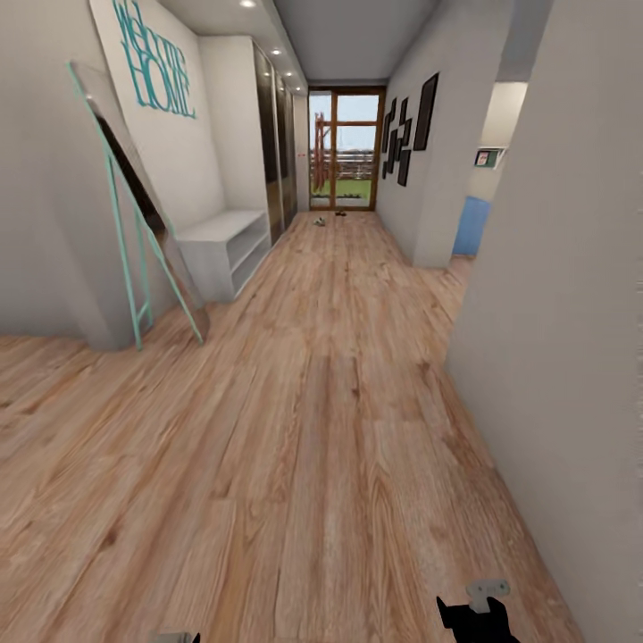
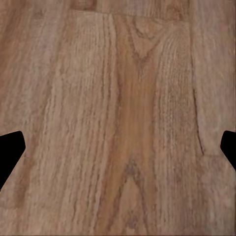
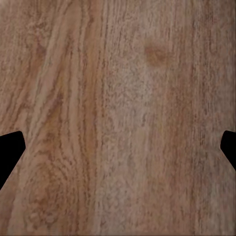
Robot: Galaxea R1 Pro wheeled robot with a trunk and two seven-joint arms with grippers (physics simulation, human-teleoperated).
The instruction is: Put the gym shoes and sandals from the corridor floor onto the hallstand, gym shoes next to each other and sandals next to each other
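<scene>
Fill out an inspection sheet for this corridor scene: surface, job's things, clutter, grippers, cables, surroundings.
Surface: wood-plank corridor floor, bare under both wrist cameras.
Job's things: small shoe-like shapes lie on the floor far down by the glass door; too small to tell which is which.
Clutter: a teal-framed mirror leans on the wall at the left.
Grippers: left gripper open, holding nothing; right gripper open, holding nothing.
Cables: nothing seen.
Surroundings: white shoe rack under the teal "Welcome HOME" lettering; black picture frames on the right wall; a side opening at the right.
</scene>
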